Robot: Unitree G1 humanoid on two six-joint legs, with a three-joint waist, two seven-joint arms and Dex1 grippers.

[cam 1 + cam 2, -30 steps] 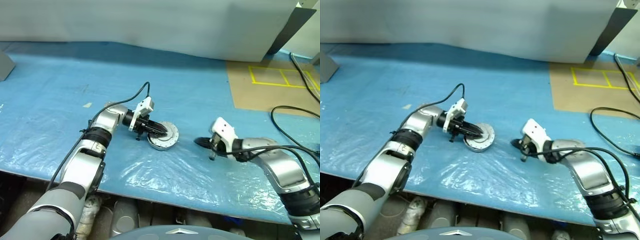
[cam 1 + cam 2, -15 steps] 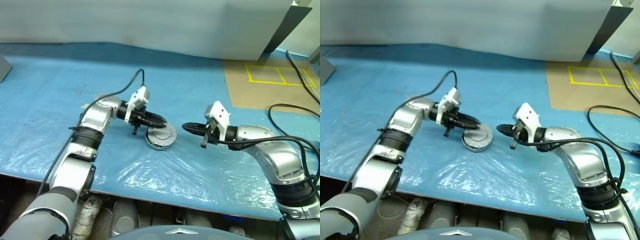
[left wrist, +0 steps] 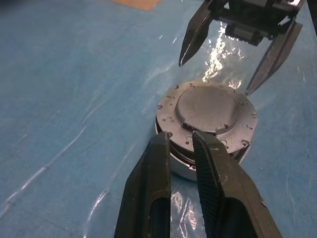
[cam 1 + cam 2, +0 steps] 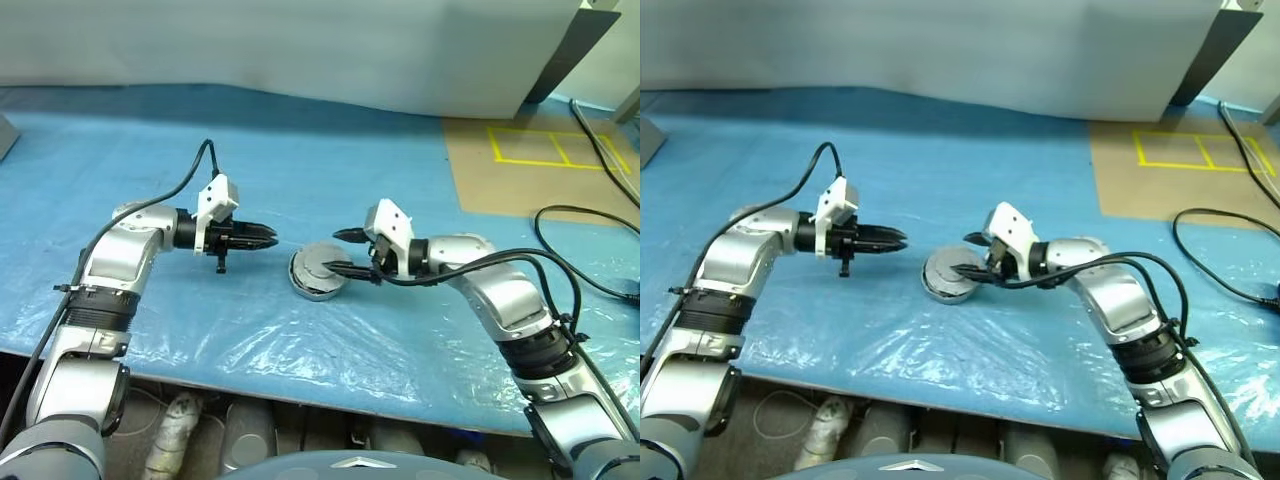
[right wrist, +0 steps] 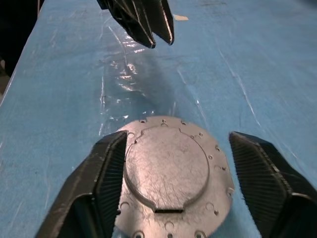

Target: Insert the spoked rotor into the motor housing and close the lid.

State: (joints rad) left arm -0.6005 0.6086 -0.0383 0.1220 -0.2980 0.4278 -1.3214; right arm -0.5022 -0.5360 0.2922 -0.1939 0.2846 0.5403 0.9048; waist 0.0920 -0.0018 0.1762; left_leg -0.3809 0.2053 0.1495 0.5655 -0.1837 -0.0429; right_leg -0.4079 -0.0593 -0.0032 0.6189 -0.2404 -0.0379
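Note:
The lid point(image 4: 318, 268) lies smooth silver-grey face up on the motor housing point(image 4: 315, 292) in the middle of the blue sheet. The spoked rotor is hidden. My left gripper point(image 4: 268, 240) hovers a short way left of the stack, pointing at it, slightly open with nothing between its fingers. My right gripper point(image 4: 342, 252) reaches in from the right, open. In the right wrist view its two fingers stand on either side of the lid point(image 5: 171, 171) with a gap only on the right. In the left wrist view the lid point(image 3: 205, 111) lies just past my own fingertips.
A brown board point(image 4: 530, 165) with yellow tape lines lies at the back right. Black cables point(image 4: 590, 225) trail over the right side. The table's front edge runs close below both arms. The blue sheet point(image 4: 120, 130) is crinkled near the front.
My left gripper has drawn back to the left, off the lid. My right gripper has come in leftward to the stack and opened around the lid.

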